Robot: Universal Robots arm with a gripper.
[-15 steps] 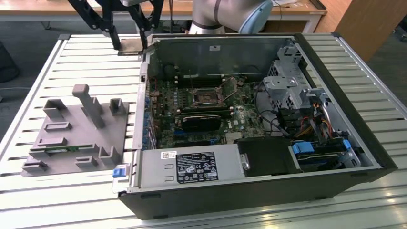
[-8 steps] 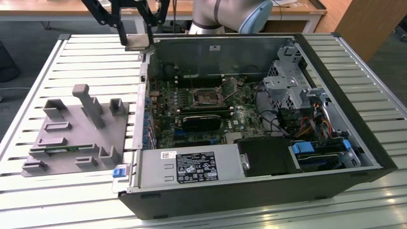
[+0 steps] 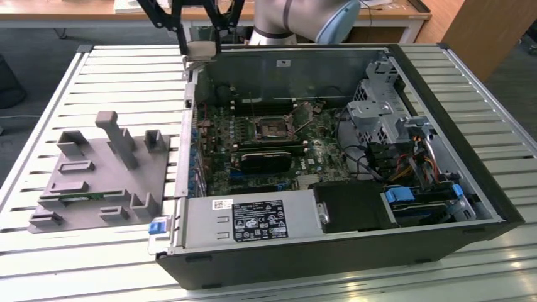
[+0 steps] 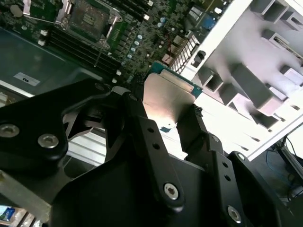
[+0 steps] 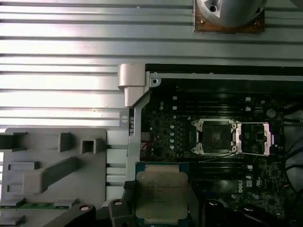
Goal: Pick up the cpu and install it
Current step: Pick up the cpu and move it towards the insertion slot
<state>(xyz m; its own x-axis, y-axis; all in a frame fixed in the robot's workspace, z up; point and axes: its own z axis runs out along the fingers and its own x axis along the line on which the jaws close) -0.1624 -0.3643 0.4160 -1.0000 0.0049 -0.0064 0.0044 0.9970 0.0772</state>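
Observation:
My gripper (image 3: pixel 200 46) hangs above the far corner of the open computer case (image 3: pixel 470 157), at the exterior view's left, and is shut on the cpu (image 3: pixel 200 54). The cpu (image 4: pixel 166 97) is a flat square chip with a silvery top and a thin greenish edge, clamped between two black fingers (image 4: pixel 142 127). In the first wrist view the cpu (image 5: pixel 162 196) is face-up beside the case wall. The motherboard socket (image 3: pixel 273 128) lies open in the middle of the board, its metal frame (image 5: pixel 254 138) flipped aside, apart from the cpu.
A grey fixture tray (image 3: pixel 92 182) with upright posts sits on the slatted table (image 3: pixel 126 69), and a green memory stick (image 3: pixel 75 196) lies in it. Inside the case are a power supply (image 3: pixel 248 220), a drive cage (image 3: pixel 378 113) and cables (image 3: pixel 403 167).

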